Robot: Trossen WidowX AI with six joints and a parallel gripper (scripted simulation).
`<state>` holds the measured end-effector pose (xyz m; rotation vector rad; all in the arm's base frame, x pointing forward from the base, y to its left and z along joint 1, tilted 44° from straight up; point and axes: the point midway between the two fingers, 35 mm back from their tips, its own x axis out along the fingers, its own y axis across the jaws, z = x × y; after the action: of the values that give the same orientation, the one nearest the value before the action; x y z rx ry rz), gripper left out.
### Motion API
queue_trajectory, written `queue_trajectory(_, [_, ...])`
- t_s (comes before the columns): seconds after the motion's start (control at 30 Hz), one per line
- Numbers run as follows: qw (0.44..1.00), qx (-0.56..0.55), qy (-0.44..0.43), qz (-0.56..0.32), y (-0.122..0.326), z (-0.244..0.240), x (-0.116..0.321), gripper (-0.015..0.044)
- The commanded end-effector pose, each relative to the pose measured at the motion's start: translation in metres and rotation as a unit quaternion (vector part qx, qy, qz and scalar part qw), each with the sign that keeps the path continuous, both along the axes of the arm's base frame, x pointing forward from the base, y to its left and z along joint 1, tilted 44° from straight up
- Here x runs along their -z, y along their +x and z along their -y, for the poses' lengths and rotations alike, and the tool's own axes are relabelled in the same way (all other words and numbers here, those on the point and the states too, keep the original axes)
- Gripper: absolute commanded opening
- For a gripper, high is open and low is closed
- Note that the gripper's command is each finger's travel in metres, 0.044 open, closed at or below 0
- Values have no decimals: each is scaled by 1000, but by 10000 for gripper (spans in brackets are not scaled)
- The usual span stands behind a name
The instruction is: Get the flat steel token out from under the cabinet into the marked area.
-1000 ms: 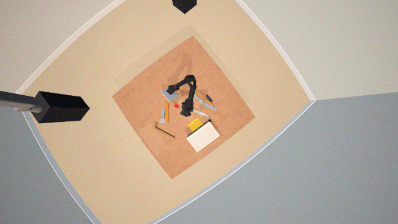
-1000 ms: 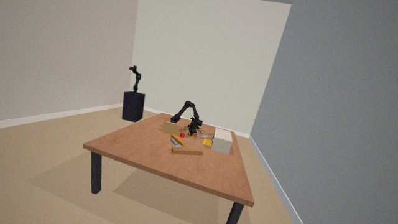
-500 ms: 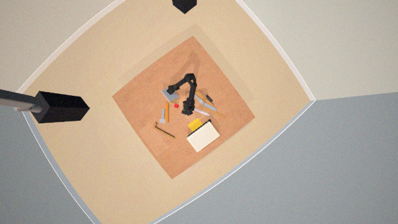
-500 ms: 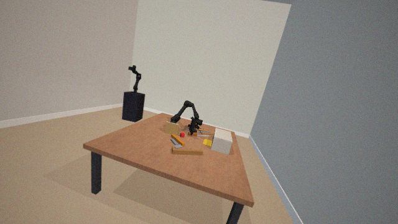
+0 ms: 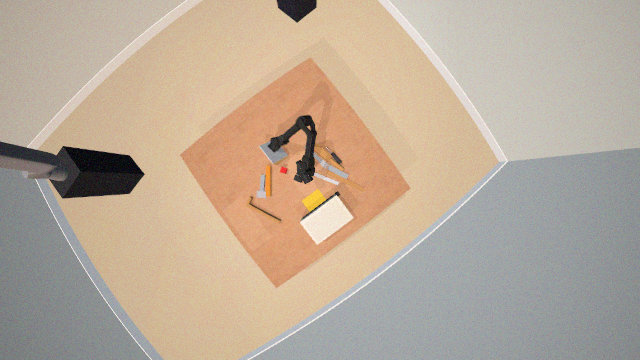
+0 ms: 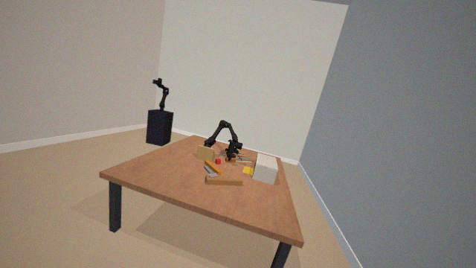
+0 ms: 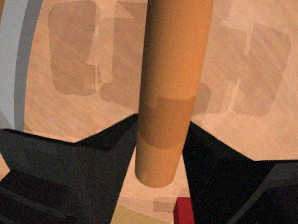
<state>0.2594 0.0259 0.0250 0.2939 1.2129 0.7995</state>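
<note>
On the right of the table (image 5: 240, 155) (image 6: 178, 182), the white box (image 5: 327, 220) (image 6: 265, 170) is standing, with the yellow patch (image 5: 313, 199) (image 6: 248, 170) lying at its left. The gripper (image 5: 303, 176) (image 6: 230, 158) (image 7: 160, 121) is pinching an orange stick (image 7: 175, 65), partly open around it. The token is hiding; its spot cannot be told.
</note>
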Motion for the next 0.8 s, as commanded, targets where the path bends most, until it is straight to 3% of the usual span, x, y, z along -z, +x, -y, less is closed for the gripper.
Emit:
queue_trajectory(0.0, [1000,2,0,3,1,-3,-5,0])
queue_trajectory(0.77, [1000,2,1,3,1,-18,-20,0])
